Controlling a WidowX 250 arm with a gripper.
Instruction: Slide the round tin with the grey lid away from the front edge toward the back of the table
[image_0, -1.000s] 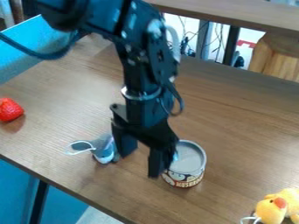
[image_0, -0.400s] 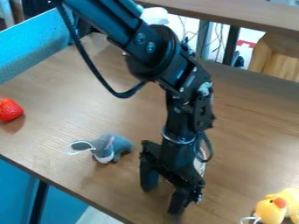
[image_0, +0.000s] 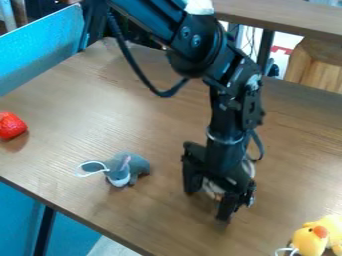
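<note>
Camera view: A small gray plush animal on the table is the landmark. To its right in the view, the black gripper hangs with its fingers apart, open. The can, also right of the plush, is partly hidden behind and between them. Likely risk: if the fingers close off-center, one may catch the can's rim or side, pushing or tipping it.

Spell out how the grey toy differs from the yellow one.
The grey toy has a white patch at its front, the yellow toy an orange beak. The grey toy shows whole; the yellow toy is cut off by the picture's edge. Both are soft toys.
</note>
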